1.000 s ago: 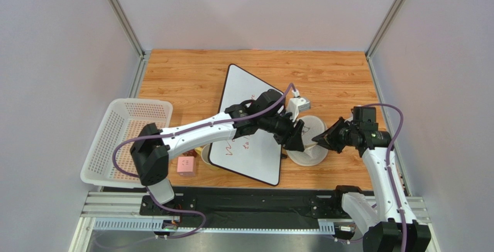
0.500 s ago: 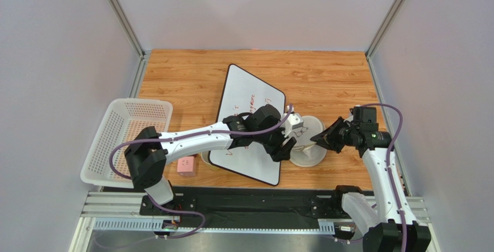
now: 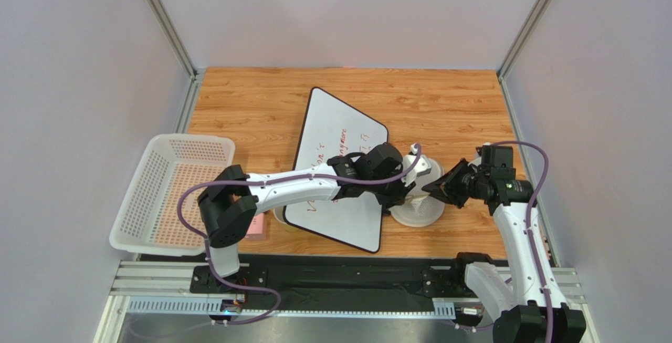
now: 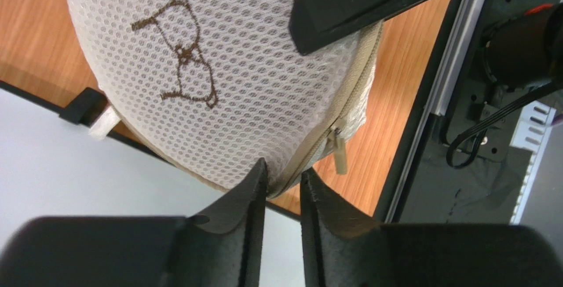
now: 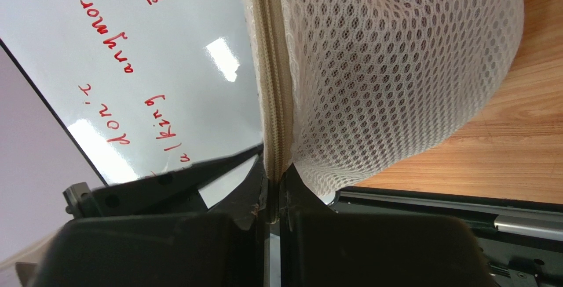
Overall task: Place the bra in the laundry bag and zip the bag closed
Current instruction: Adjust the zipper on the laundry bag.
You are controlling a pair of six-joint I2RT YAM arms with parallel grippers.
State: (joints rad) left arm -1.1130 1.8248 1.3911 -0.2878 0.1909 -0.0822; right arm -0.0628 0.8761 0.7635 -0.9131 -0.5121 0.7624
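Two containers stand on the wooden table point(image 3: 442, 107): a white perforated basket point(image 3: 142, 193) at the left edge, and the laundry bag point(image 3: 420, 211), round and of white mesh, just right of a whiteboard point(image 3: 347, 221) with red handwriting. What is inside the bag I cannot tell through the mesh. Its lid bears a dark bra icon point(image 4: 182, 56), and a beige zip pull point(image 4: 339, 154) hangs at the seam. The left gripper point(image 4: 281, 176) is at this seam, jaws a narrow gap apart with the zip band between the tips; whether they pinch it I cannot tell. The right gripper point(image 5: 273, 183) is clamped on the zip band from the opposite side. Grey walls stand around the table
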